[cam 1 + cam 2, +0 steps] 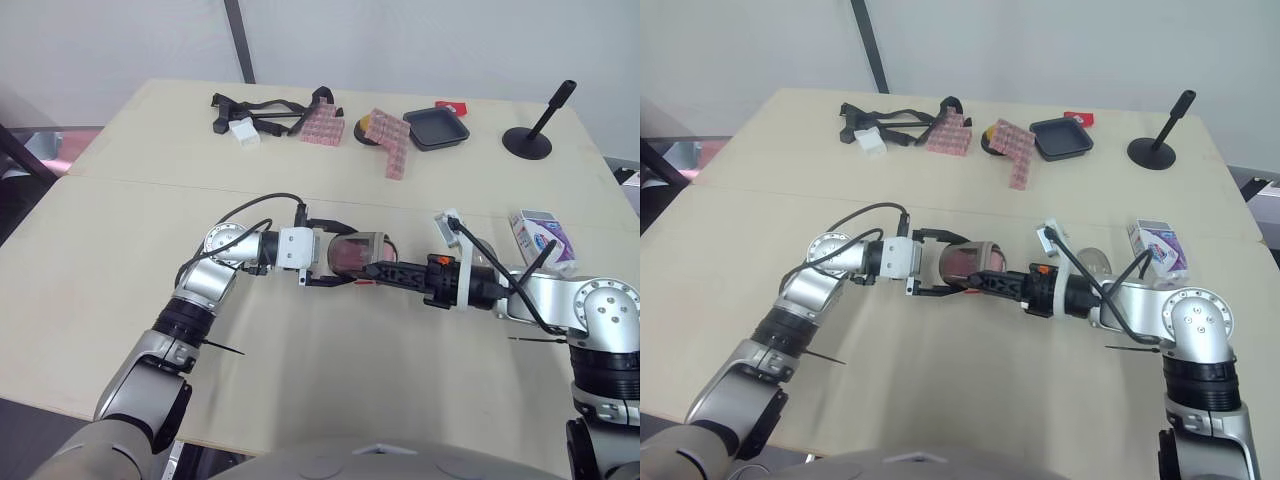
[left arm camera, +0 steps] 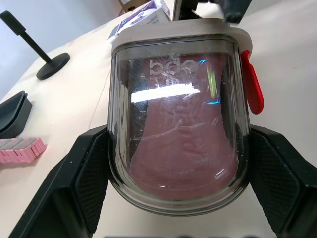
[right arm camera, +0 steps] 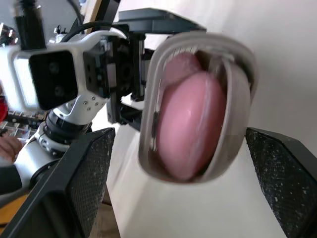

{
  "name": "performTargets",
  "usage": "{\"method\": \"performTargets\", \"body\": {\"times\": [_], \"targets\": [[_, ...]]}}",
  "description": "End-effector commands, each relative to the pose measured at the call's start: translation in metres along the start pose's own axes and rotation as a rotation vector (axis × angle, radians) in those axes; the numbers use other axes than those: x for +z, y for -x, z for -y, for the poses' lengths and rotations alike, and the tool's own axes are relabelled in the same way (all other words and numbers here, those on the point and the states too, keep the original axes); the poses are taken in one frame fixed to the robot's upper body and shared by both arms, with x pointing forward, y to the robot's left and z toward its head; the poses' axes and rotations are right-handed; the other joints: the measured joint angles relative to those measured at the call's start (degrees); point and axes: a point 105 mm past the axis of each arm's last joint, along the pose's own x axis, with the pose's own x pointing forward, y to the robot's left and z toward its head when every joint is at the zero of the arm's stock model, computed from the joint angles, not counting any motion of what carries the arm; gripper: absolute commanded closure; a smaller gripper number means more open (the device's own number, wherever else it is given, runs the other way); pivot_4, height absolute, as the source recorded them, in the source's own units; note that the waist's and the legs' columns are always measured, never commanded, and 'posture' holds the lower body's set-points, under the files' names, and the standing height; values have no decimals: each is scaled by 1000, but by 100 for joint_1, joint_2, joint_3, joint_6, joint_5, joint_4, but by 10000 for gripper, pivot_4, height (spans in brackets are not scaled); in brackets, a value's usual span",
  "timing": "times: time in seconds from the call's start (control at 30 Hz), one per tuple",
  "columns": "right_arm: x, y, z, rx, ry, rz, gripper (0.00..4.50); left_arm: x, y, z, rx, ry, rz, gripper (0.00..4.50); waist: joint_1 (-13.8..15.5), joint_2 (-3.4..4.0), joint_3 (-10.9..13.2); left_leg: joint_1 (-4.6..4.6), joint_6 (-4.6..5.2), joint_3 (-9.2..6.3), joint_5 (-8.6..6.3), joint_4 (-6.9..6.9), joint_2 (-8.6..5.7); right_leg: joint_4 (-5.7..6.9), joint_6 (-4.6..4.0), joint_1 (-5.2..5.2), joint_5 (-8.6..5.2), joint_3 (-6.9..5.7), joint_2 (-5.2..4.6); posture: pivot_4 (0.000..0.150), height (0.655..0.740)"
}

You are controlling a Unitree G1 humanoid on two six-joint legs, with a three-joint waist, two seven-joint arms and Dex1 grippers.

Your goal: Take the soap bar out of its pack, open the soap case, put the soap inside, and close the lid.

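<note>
We count one soap case, one pink soap bar and one soap pack. The left gripper grips the case, its two fingers pressed against the case's two long sides, and the soap lies inside the clear case, whose far end is open, so it sits right between those fingers. A red latch sticks out beside one left finger. The right gripper faces the case's far end, with its fingers spread wide on either side of that end and a clear gap to the case on only one side. The pack lies back behind the right fingers, by that arm's wrist, near the table edge. Well beyond both sets of fingertips, along the far edge, we count two clusters of pink blocks, one black tray, one black stand and one tangle of straps. Around the fingers on the near side the tabletop is bare
</note>
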Motion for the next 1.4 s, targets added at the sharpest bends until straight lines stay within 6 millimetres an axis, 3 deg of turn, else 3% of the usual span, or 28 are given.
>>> {"method": "performTargets", "body": {"times": [0.03,1.2,1.4], "targets": [[6,-1,-10,30,-8,25,366,11,-2,-3,16,-39,32,10390,-3,0,0,-3,-1,0,-1,0,-1,-1,0,0,0,0,0,1500,7398],[-1,-7,-8,-11,25,-26,366,14,-3,3,-24,-2,28,10390,-20,-3,2,-12,-11,-4,-7,-1,-3,-5,5,4,-1,-1,3,1500,7398],[-5,-8,-6,-19,38,-46,18698,11,-1,1,-19,4,10,10390,-23,-3,2,-12,-12,-4,-8,-1,-2,-5,6,4,-1,-1,3,1500,7398]]}}
